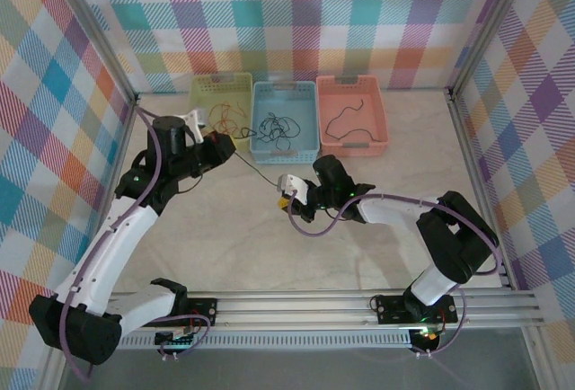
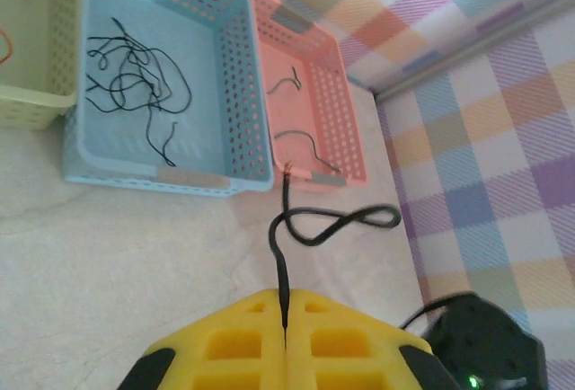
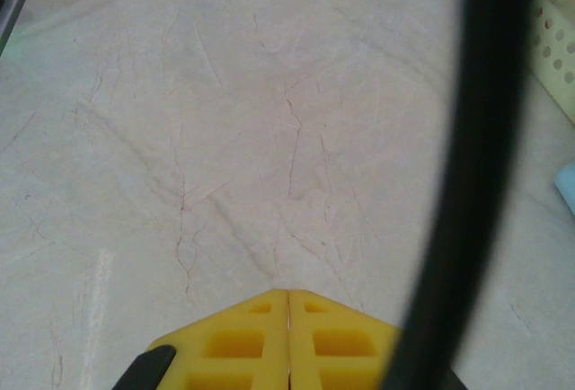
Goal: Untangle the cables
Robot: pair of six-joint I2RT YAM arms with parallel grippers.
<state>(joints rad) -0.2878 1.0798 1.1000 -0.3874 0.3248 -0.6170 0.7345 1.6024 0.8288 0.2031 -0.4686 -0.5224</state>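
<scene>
Before the baskets [image 2: 162, 179], left gripper [image 2: 286, 295] pinched a cable [image 2: 279, 273], right gripper [image 3: 287, 295] sat closed; slow, gentle pulling seemed best.

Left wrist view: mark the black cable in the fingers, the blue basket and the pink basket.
black cable [image 2: 279, 269], left wrist view, straight stretch below its loop.
blue basket [image 2: 108, 165], left wrist view, near wall.
pink basket [image 2: 298, 111], left wrist view, bare floor between its wires.
</scene>
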